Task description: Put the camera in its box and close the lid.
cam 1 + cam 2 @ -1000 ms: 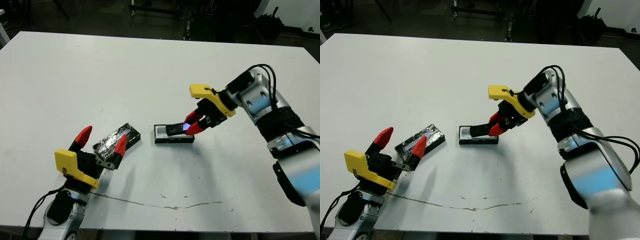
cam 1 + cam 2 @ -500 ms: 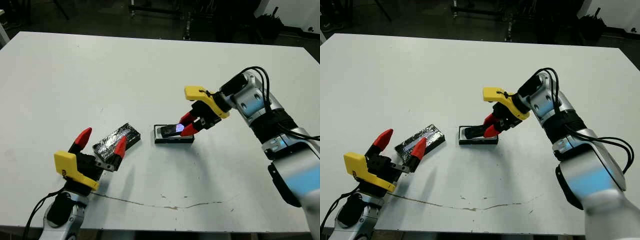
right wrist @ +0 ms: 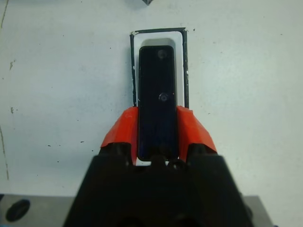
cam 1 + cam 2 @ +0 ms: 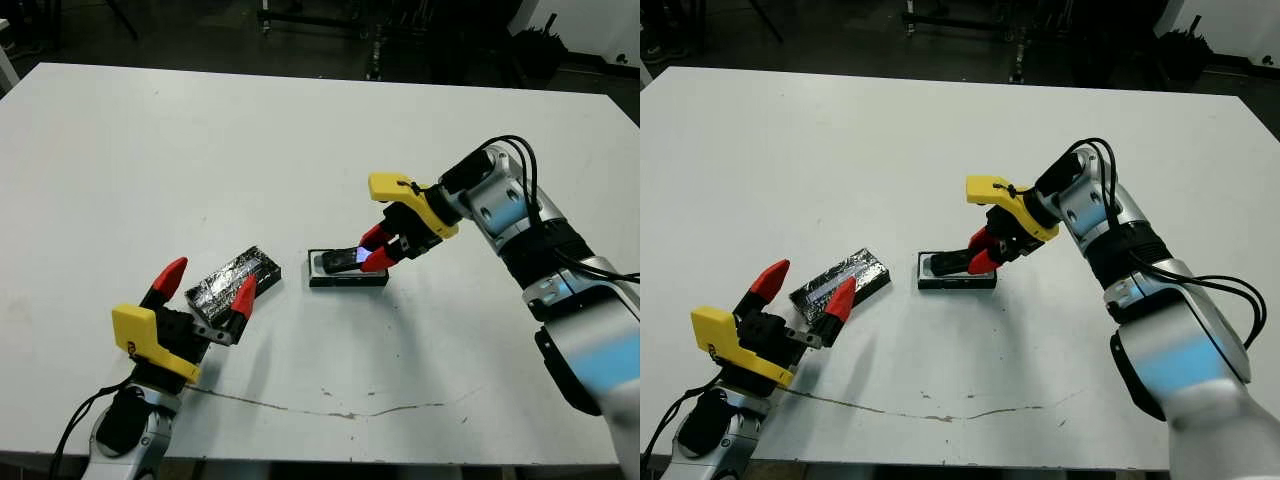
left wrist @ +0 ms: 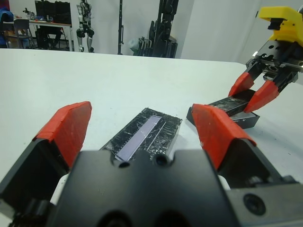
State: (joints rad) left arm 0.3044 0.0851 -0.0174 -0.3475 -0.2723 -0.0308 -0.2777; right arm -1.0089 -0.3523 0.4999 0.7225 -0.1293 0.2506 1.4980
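On the white worktop (image 4: pixel 150 150), the left claw (image 4: pixel 205 285) stands wide open with nothing in it. The lid (image 4: pixel 232 279) lies flat just ahead of it, toward 1 o'clock, its long axis running along that line. Well to the right is the box (image 4: pixel 347 275), long axis 9 to 3. The right claw (image 4: pixel 378 249) pinches the camera (image 3: pixel 158 101) by its near end, lined up lengthwise over the white lining, tip low, seemingly not yet seated.
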